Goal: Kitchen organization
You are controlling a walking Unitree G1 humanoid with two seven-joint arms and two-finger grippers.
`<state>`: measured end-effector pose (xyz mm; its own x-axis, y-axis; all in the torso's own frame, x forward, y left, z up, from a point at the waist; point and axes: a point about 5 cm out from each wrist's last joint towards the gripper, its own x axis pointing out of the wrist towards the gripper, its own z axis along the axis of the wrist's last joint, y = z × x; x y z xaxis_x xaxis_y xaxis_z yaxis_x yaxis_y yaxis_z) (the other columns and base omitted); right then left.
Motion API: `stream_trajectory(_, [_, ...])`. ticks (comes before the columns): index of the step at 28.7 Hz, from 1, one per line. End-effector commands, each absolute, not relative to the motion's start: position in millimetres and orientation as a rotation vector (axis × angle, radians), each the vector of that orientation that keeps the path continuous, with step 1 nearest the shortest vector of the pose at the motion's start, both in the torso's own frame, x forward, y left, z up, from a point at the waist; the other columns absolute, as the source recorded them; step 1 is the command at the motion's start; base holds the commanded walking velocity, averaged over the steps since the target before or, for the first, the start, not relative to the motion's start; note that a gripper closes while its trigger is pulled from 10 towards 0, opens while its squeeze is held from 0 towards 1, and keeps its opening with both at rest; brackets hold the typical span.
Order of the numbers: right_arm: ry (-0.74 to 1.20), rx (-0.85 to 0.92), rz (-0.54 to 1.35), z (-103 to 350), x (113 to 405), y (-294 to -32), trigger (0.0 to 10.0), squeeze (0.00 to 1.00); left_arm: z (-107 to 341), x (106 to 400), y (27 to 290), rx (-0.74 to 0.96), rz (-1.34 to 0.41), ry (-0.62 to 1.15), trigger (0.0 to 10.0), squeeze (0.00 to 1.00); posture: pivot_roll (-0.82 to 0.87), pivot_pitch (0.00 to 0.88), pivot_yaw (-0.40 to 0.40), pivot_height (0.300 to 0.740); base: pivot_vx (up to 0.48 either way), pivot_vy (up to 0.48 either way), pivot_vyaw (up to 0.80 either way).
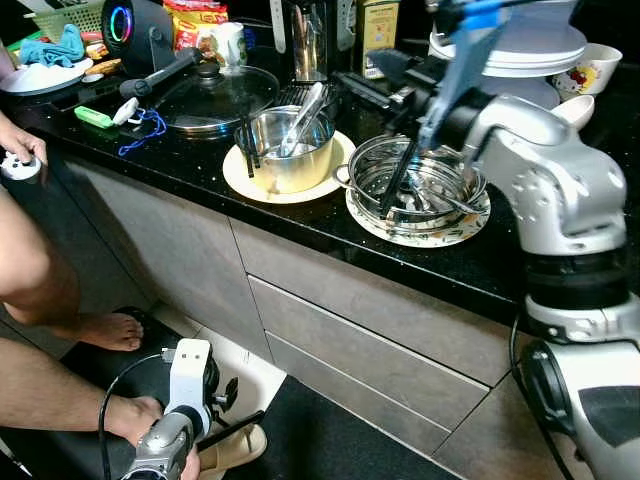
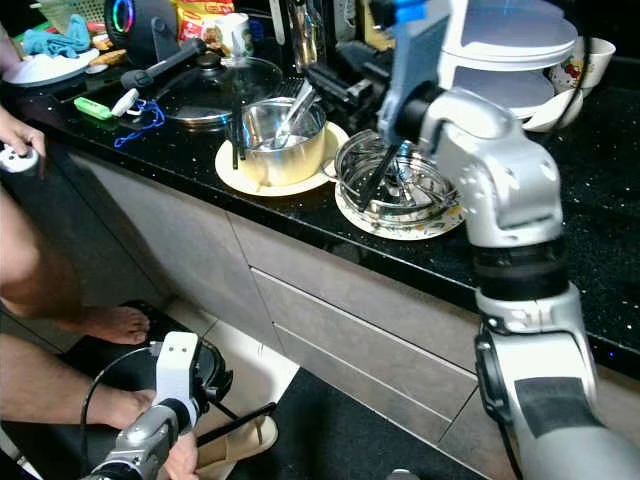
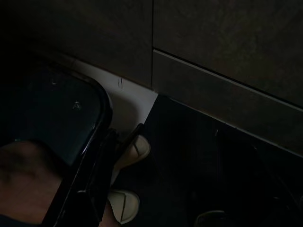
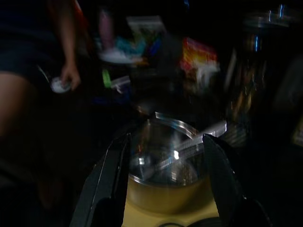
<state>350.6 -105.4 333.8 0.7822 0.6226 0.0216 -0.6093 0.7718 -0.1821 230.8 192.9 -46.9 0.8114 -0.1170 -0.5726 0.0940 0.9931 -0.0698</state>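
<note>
A steel pot (image 1: 287, 150) with a metal spoon in it stands on a yellow plate (image 1: 330, 175) on the black counter (image 1: 180, 165). To its right a shallow steel bowl (image 1: 420, 180) with utensils sits on a patterned plate. My right arm reaches over the counter from the right. Its gripper (image 1: 350, 88) hovers open above and to the right of the pot. In the right wrist view both fingers (image 4: 111, 175) flank the pot (image 4: 163, 170) without touching it. My left gripper (image 1: 228, 410) hangs idle near the floor beside a slipper (image 1: 240, 445).
A person sits at the left with bare legs, one hand (image 1: 20, 150) holding a white controller. A glass-lidded pan (image 1: 215, 95), a green lighter (image 1: 92, 117) and a blue cord (image 1: 140, 130) lie left of the pot. Stacked white plates (image 1: 530, 50) stand at the back right. Grey drawers (image 1: 360, 320) front the counter.
</note>
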Motion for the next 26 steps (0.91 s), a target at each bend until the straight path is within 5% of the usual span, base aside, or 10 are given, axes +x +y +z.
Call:
stream_trajectory(1, [-0.026,-0.200,0.647,332.6,352.1,-104.2,10.0,0.00,-49.1,227.6,197.3,-0.030,-0.103,0.637,10.0,0.00,-0.02,0.039,0.049,0.740,0.000,0.000,0.00])
stream_trajectory(15, [0.143,-0.087,0.693,351.5,351.5,-92.6,10.0,0.00,-47.1,231.4,195.0,-0.053,-0.080,0.620,10.0,0.00,-0.03,0.036,0.019,0.740,0.000,0.000,0.00])
stream_trajectory(26, [0.234,0.016,0.500,327.6,365.5,-101.4,10.0,0.00,-46.4,232.1,195.3,-0.059,-0.072,0.612,10.0,0.00,-0.03,0.044,0.012,0.740,0.000,0.000,0.00])
